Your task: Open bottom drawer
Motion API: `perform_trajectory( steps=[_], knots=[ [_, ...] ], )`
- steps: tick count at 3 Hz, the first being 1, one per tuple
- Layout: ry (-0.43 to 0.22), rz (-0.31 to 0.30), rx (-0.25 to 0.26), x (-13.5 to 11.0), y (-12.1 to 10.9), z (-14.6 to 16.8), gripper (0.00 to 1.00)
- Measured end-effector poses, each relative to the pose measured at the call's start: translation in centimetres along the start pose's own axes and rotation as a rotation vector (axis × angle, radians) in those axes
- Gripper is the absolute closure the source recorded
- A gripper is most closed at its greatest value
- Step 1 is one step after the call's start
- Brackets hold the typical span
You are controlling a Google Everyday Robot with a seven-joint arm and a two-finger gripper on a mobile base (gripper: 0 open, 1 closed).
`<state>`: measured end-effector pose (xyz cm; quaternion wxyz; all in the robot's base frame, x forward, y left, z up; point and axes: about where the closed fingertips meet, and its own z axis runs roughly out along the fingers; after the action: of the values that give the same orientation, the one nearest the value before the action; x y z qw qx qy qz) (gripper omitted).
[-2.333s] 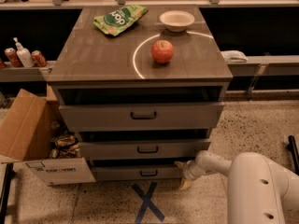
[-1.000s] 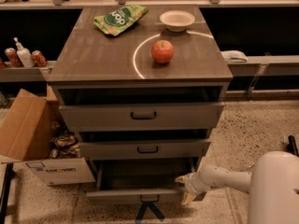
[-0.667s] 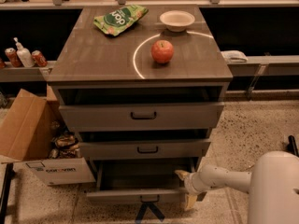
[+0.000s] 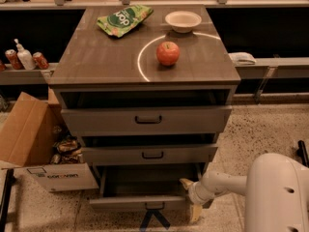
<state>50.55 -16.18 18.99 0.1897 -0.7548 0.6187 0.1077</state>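
The bottom drawer [image 4: 126, 202] stands pulled out at the foot of the bench [image 4: 96, 57], its grey inside showing. The white arm [image 4: 227, 183] reaches in low from the right, nearly level. Its hand [image 4: 190, 198] sits at the drawer's right front corner with fingers [image 4: 186, 182] spread apart, one inside the drawer and one before its front, clamping nothing visibly.

The bottom drawer [image 4: 140, 203], almost shut at first, now stands pulled well out, its grey inside showing. The gripper [image 4: 190, 197] has come forward with it, low beneath the front right corner of the desk [image 4: 96, 57], fingers spread at the drawer front's right end.
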Motion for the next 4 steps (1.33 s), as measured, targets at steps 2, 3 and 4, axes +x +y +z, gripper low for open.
perform_trajectory(
  steps=[2, 3, 4],
  knots=[
    [0.019, 0.054, -0.102, -0.6, 3.7, 0.9, 0.42],
    [0.028, 0.069, -0.145, -1.0, 5.7, 0.6, 0.64],
    [0.039, 0.085, -0.157, -1.6, 7.5, -0.9, 0.89]
  ],
)
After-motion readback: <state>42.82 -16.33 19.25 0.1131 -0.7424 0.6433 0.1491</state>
